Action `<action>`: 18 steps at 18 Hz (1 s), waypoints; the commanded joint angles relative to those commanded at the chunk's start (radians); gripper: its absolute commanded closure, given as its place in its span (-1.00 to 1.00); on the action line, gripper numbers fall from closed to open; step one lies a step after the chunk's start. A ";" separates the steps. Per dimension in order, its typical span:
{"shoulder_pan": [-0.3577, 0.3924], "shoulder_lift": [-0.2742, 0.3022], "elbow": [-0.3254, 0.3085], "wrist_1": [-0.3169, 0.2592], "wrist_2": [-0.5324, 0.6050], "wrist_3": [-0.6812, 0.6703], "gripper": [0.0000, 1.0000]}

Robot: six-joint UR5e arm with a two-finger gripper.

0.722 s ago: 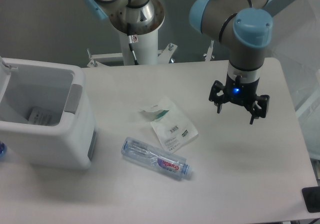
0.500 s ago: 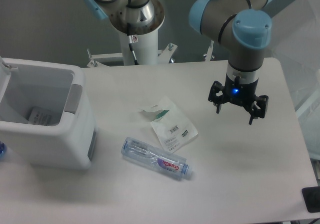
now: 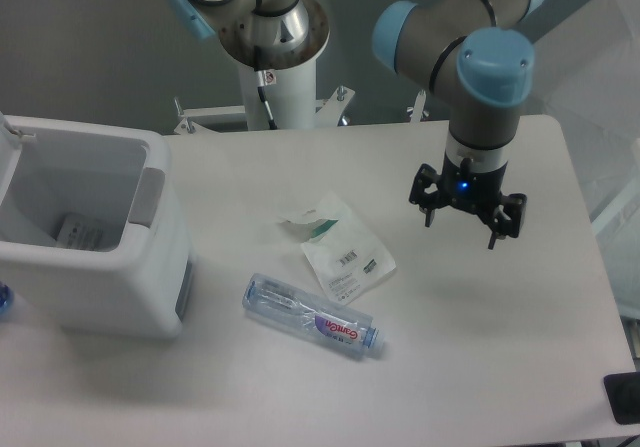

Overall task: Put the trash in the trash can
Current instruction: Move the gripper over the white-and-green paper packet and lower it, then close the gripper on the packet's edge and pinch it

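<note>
the bottle [image 3: 313, 312] lies on its side toward the surface's [image 3: 480, 367] front edge, the wrapper [image 3: 342, 248] flat just behind it, the trash can [image 3: 90, 237] at the left edge, while the fingers [image 3: 426, 205] hang released and empty above the right side, likely poised to descend

white wrapper [image 3: 341, 249] with green print and barcode, clear bottle [image 3: 312, 315] with blue-purple label, white trash can [image 3: 92, 237] with grey panel

The place looked like a robotics lab. A white table [image 3: 480, 367] filled most of the frame, a grey and blue robot arm [image 3: 470, 57] rose from a white pedestal [image 3: 275, 77] bolted at top centre, and a plain grey wall stood behind.
</note>
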 joint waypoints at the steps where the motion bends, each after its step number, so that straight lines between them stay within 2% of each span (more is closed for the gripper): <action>1: -0.012 0.008 -0.029 0.006 0.000 0.000 -1.00; 6: -0.119 0.031 -0.092 0.000 0.008 -0.055 -1.00; 9: -0.161 0.052 -0.154 0.000 0.066 -0.058 -1.00; 12: -0.227 0.046 -0.201 -0.001 0.124 -0.060 -1.00; 18: -0.287 0.028 -0.243 -0.003 0.126 -0.031 -1.00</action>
